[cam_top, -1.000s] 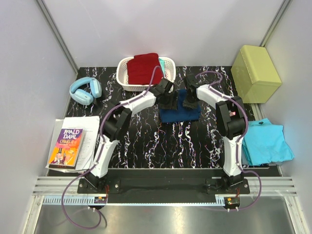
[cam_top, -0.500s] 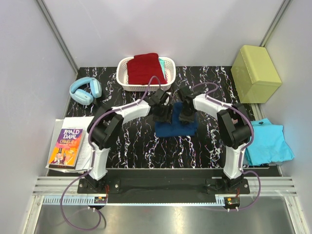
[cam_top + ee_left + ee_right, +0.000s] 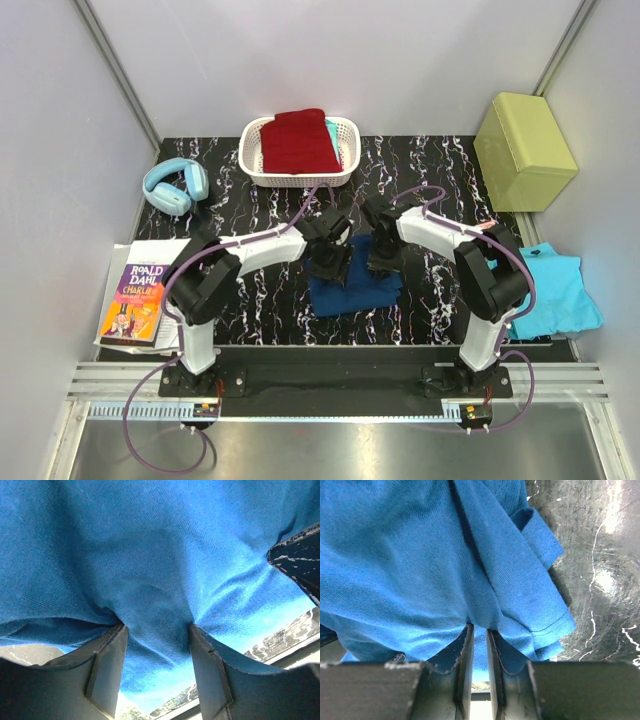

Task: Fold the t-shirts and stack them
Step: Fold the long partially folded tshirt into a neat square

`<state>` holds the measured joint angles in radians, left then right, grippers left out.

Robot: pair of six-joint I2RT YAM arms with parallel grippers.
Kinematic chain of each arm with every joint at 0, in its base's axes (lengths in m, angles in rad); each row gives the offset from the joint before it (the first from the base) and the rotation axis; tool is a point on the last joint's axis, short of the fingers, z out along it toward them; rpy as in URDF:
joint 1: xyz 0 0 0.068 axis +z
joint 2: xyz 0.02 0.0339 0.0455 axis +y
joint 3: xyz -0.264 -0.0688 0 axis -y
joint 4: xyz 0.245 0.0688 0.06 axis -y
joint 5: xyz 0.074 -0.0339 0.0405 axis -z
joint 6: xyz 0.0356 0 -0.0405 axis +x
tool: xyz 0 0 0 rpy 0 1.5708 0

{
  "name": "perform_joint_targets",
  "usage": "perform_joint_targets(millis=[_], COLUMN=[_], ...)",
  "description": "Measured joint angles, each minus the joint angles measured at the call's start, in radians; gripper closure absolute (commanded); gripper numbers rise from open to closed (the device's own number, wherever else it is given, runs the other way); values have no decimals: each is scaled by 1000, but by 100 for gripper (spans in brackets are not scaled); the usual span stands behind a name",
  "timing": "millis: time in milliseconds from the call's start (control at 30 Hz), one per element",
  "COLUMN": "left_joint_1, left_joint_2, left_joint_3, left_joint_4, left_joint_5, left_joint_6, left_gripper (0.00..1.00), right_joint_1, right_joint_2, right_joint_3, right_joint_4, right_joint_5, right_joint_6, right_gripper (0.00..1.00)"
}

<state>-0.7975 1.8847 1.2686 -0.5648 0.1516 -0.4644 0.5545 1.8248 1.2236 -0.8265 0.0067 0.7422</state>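
A navy blue t-shirt (image 3: pixel 352 290), folded to a small bundle, lies mid-table under both grippers. My left gripper (image 3: pixel 330 263) is shut on a thick bunch of its cloth (image 3: pixel 150 570), which fills the gap between the fingers (image 3: pixel 107 665). My right gripper (image 3: pixel 385 258) is shut on a thin fold of the same shirt (image 3: pixel 445 555), jaws almost together, with a hemmed sleeve (image 3: pixel 542 545) hanging to the right. A dark red t-shirt (image 3: pixel 298 140) lies folded in the white basket (image 3: pixel 346 166). A turquoise t-shirt (image 3: pixel 555 292) lies at the table's right edge.
Light blue headphones (image 3: pixel 175 186) sit at the back left. A book (image 3: pixel 136 301) rests on papers at the left edge. A yellow-green box (image 3: pixel 523 150) stands at the back right. The tabletop is black marble pattern (image 3: pixel 600 580).
Both grippers have come from just in front of the basket toward the near edge, bringing the navy shirt along. The left jaws have closed in a little.
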Motion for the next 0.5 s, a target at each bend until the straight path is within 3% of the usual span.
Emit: perform_joint_targets(millis=[167,267,400,500], left_joint_1=[-3,-6,-5,5], left_joint_2=[-13,-55,-138,-174], left_joint_3=[0,15,76,130], left_joint_4=[-10,-34,-37,-10], left_joint_5=[-38,-109,-209,-246], left_joint_6=[-9,-5,2,12], left_gripper=[22,3,1,7], right_joint_1=[0,0,0,0], right_joint_2=[-7,-36,-90,-106], right_joint_3=[8,59,222,315], right_joint_4=[-8,-19,-19,3], right_joint_5=[19,61,97,113], right_joint_6=[-8,-32,-83,-121], right_gripper=[56,50,52,57])
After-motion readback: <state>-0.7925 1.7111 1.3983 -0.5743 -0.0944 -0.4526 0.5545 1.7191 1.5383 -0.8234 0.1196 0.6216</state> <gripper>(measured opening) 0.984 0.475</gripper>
